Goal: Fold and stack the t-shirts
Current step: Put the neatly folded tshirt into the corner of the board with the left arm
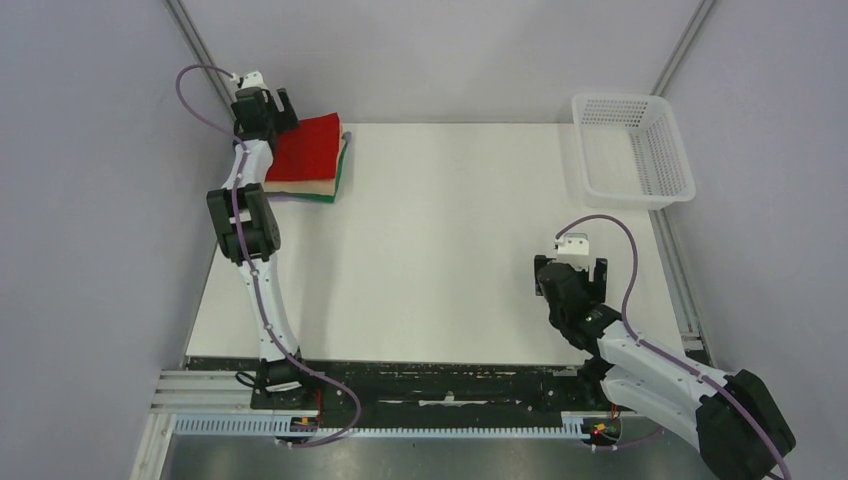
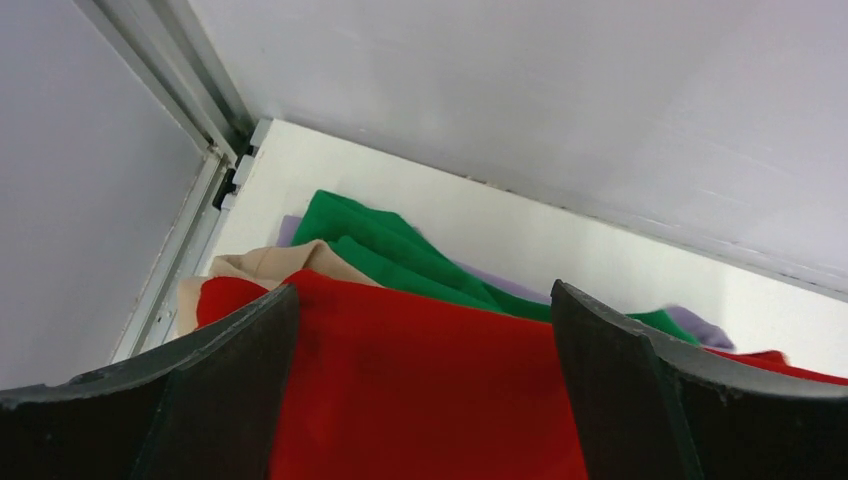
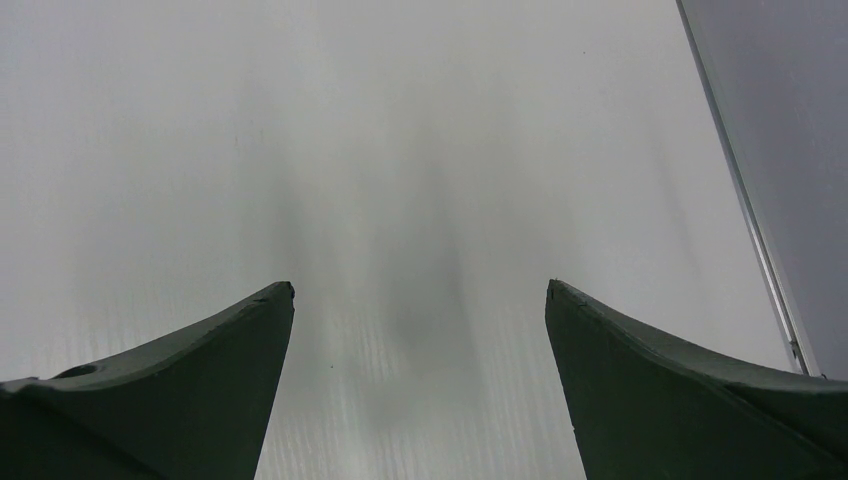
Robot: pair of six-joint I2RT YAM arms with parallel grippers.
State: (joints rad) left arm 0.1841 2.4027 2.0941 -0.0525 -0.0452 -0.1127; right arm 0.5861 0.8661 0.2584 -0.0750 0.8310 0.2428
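A folded red t-shirt point(image 1: 307, 146) lies on top of a stack at the table's far left corner, over a beige t-shirt point(image 1: 310, 185) and a green t-shirt point(image 1: 339, 172). My left gripper point(image 1: 268, 112) is open just over the stack's far left part. In the left wrist view its jaws stand wide apart with the red t-shirt point(image 2: 420, 390) between them, the beige t-shirt point(image 2: 270, 264) and the green t-shirt point(image 2: 390, 250) beyond. My right gripper point(image 1: 578, 268) is open and empty over bare table at the right; its wrist view point(image 3: 420, 290) shows white table and a grey side wall with a metal edge at the right.
A white mesh basket point(image 1: 632, 150) stands at the far right corner. The metal frame rail point(image 2: 180, 240) and grey walls close in on the stack at the left. A purple edge of cloth point(image 2: 690, 322) shows under the green t-shirt.
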